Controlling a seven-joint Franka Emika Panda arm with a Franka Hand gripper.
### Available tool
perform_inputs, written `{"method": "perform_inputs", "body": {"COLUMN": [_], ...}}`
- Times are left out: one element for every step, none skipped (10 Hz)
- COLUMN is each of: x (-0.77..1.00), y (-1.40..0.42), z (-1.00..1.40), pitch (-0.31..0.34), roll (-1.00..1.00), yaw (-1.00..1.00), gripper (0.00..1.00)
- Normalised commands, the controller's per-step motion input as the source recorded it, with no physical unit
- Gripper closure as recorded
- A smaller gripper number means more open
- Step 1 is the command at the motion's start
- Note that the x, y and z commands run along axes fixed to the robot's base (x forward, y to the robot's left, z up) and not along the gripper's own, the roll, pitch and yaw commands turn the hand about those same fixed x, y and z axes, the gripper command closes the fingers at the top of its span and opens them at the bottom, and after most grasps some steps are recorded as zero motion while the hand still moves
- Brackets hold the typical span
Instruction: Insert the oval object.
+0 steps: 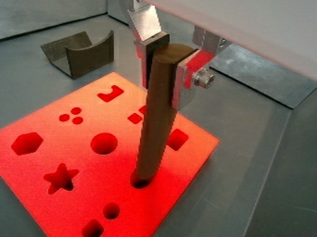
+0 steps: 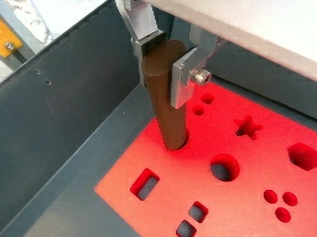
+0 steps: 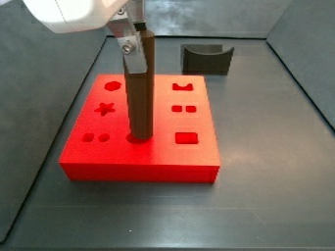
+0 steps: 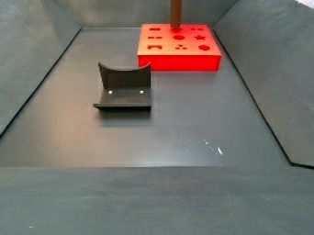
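The oval object [image 1: 155,116], a long brown peg, stands upright with its lower end at the mouth of a hole of the red slab [image 1: 50,148]. It shows in both wrist views [image 2: 168,93] and in both side views [image 3: 137,93] [image 4: 175,11]. My gripper [image 1: 164,56] is shut on the peg's top end, its silver fingers [image 1: 188,74] pressed on either side; it also shows in a wrist view [image 2: 158,54] and a side view [image 3: 127,41]. The peg's lower tip is in view over the hole. The red slab [image 3: 137,137] has several shaped holes.
A small dark grey block with a curved notch [image 3: 207,57] stands behind the slab; it also shows in a side view [image 4: 123,87] and a wrist view [image 1: 78,51]. Grey walls [image 4: 263,83] ring the floor.
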Motion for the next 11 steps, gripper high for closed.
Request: {"method": "perform_inputs", "body": {"x": [0.00, 0.00, -0.05, -0.01, 0.00, 0.00, 0.10, 0.19, 0.23, 0.22, 0.24], "y": [0.00, 0.00, 0.00, 0.00, -0.02, -0.12, -0.21, -0.30, -0.21, 0.00, 0.00], "z": [-0.05, -0.09, -0.18, -0.20, -0.21, -0.26, -0.23, -0.11, -0.09, -0.25, -0.25], "pitch": [0.000, 0.004, 0.000, 0.000, 0.000, 0.000, 0.000, 0.011, 0.026, 0.000, 0.000], "roll": [0.06, 0.12, 0.16, 0.17, 0.17, 0.16, 0.14, 0.21, 0.22, 0.10, 0.12], "yaw": [0.00, 0.00, 0.03, 0.05, 0.05, 0.07, 0.05, 0.08, 0.04, 0.09, 0.11], "gripper": [1.00, 1.00, 1.00, 1.00, 1.00, 1.00, 1.00, 1.00, 1.00, 1.00, 1.00]}}
